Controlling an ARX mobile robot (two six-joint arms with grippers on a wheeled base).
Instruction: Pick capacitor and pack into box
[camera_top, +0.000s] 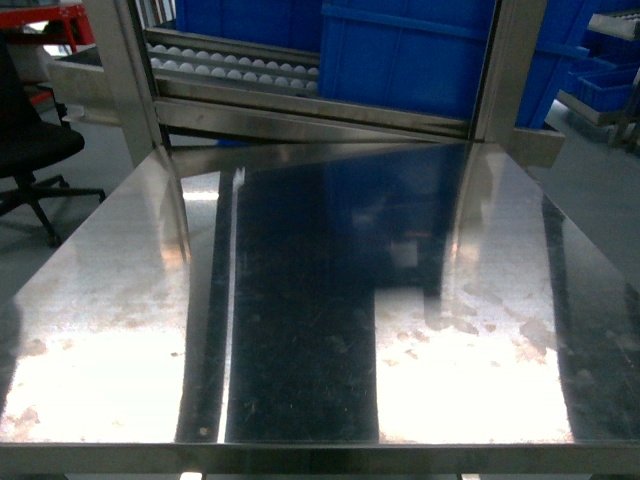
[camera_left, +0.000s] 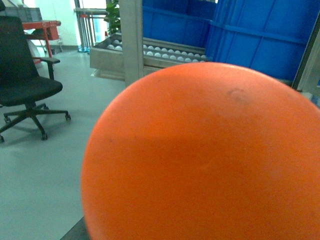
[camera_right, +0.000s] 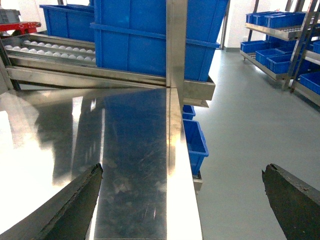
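Steel table (camera_top: 300, 330) fills head view; no arm showing there. No pink box in any view; capacitor in left gripper, so judged already picked.

Right gripper (camera_right: 182, 200): dark fingers (camera_right: 75, 200) spread wide at lower corners of frame, holding nothing, hanging over table's right edge.

Left wrist view mostly blocked by big orange rounded capacitor (camera_left: 205, 155); left fingers hidden, holding it.

Blue bins (camera_top: 420, 55) along top on roller rack (camera_top: 240, 70); office chair (camera_left: 25, 85) upper left.
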